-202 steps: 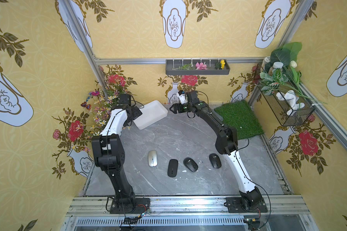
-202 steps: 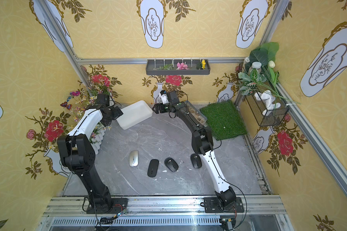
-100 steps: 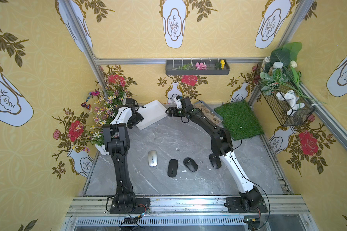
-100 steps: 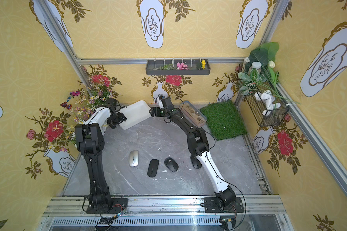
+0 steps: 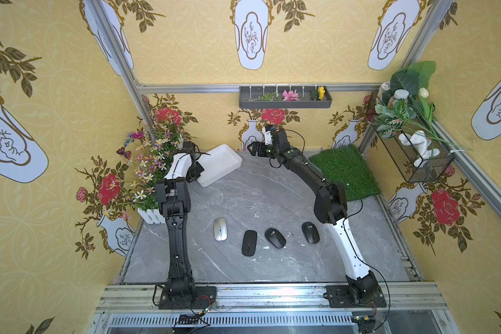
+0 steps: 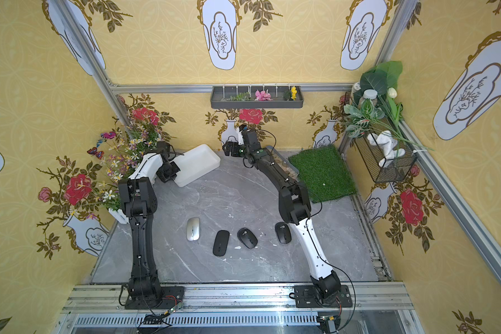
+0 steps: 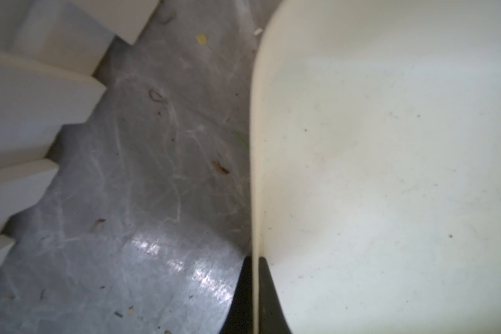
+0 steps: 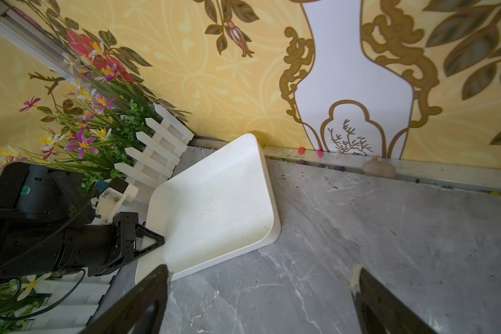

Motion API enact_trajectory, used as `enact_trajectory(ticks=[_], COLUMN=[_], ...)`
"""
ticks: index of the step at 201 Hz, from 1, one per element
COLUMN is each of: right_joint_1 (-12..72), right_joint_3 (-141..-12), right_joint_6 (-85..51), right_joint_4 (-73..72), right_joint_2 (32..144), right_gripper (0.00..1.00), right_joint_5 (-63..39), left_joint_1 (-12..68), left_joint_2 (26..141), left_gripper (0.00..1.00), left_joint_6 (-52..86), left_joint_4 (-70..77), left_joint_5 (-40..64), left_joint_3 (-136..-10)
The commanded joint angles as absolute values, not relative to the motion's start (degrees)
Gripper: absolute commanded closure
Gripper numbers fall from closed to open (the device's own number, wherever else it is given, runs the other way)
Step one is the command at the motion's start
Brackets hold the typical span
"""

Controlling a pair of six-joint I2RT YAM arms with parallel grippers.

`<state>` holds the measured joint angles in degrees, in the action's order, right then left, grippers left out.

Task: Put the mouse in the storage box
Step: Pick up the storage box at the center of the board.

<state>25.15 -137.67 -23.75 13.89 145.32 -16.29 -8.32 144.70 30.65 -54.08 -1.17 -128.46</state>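
The white storage box (image 5: 219,164) (image 6: 197,163) lies at the back left of the grey table. My left gripper (image 7: 255,261) (image 5: 198,173) is shut on the rim of the box's near left corner (image 7: 253,173), one finger inside and one outside. My right gripper (image 8: 261,277) (image 5: 252,150) hangs open above the bare table just right of the box (image 8: 214,208), holding nothing. Several mice lie in a row near the front. One is a silver mouse (image 5: 219,229) (image 6: 192,229) and three are black mice (image 5: 249,243) (image 5: 275,237) (image 5: 310,232). Both grippers are far from them.
A flower planter with a white picket fence (image 5: 152,215) (image 8: 156,150) stands against the left wall beside the box. A green turf mat (image 5: 344,170) lies at the back right. A wire basket (image 5: 414,162) and a grey wall trough (image 5: 285,99) hang on the walls.
My left gripper has closed on the box's rim, and the left arm's elbow has come down and forward. The right gripper has stayed open near the box. The mice have not moved.
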Motion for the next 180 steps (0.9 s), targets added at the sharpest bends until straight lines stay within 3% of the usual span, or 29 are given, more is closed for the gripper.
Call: enact_trajectory(ticks=[1, 99, 180], right_joint_1=[24.78, 19.46, 19.79], right_joint_3=[-134.46, -120.68, -96.24], right_joint_6=[-22.4, -19.52, -18.86], right_joint_4=[13.7, 31.58, 35.09], right_joint_2=[142.18, 133.47, 117.09], right_gripper=[0.02, 0.0, 0.05], right_joint_5=[-16.29, -24.07, -17.67], left_joint_1=[-8.11, 2.94, 12.82], left_joint_2=[143.71, 125.87, 118.31], left_gripper=[1.0, 1.0, 1.0], left_joint_6=[28.48, 16.67, 19.14], left_joint_4=[-54.64, -42.97, -41.05], left_joint_5=[-1.25, 4.83, 8.44], left_joint_3=[-127.61, -104.67, -93.44])
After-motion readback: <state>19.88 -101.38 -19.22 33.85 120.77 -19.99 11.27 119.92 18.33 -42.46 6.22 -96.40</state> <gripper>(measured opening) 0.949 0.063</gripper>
